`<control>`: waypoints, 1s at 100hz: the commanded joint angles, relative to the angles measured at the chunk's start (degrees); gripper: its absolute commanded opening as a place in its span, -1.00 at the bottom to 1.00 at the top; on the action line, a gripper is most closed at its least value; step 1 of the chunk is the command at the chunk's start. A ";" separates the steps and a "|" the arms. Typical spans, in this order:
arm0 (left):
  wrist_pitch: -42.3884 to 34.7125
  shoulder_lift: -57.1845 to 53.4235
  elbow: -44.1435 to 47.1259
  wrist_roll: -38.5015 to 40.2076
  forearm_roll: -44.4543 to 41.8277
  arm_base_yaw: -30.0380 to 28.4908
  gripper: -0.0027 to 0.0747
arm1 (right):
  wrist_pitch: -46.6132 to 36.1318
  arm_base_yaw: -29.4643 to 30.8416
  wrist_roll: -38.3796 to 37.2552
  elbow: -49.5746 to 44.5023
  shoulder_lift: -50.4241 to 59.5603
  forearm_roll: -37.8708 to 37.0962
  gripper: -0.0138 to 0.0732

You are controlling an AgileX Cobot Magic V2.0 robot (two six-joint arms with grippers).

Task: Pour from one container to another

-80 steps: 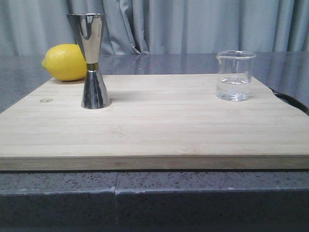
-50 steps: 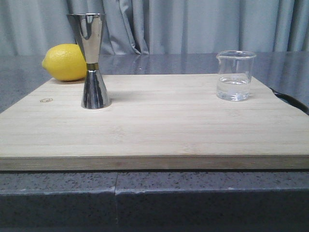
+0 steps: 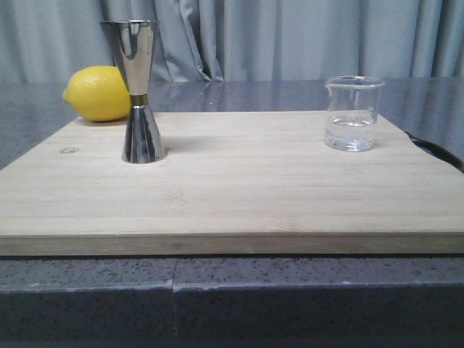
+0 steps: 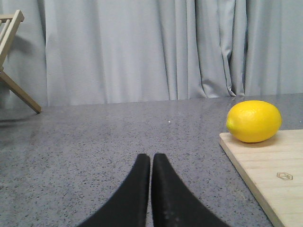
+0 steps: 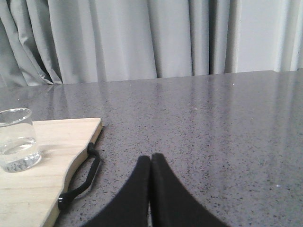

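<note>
While upright on right side of bamboo cutting board (image 3: pixel 232 196), small clear glass beaker (image 3: pixel 353 114) holds some clear liquid, spout facing left. Steel double jigger (image 3: pixel 139 90) with gold waist band stands upright on board's left side, well apart from beaker. Yellow lemon (image 3: pixel 98 93) just behind jigger. Left gripper (image 4: pixel 151 158) off board's left edge, fingers pressed together, empty. Right gripper (image 5: pixel 150 160) off right edge, likewise together, over grey speckled countertop (image 5: pixel 213 123).
</note>
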State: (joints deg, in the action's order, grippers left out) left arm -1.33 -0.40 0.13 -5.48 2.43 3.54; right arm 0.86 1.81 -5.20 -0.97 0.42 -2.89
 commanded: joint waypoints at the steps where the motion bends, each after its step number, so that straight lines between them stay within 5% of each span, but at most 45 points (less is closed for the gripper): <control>1: -4.50 -1.37 0.34 0.10 0.47 -0.18 -0.98 | -4.86 0.24 0.69 -1.43 1.40 0.01 -0.83; 44: -4.29 -1.37 -0.98 0.29 6.89 -0.18 -0.98 | -4.43 0.24 0.69 0.28 1.40 0.01 -0.83; 79: 11.17 4.32 -17.31 0.16 9.25 -0.18 -0.98 | 16.32 0.24 0.69 17.95 -5.70 -1.32 -0.83; 100: 17.09 13.15 -27.32 0.08 3.13 -0.18 -0.98 | 20.11 0.24 0.81 27.01 -14.01 -4.50 -0.83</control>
State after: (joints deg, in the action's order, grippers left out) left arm 17.76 8.89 -22.35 -5.48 6.96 3.54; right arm 24.13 1.81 -5.00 21.40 -9.80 -5.69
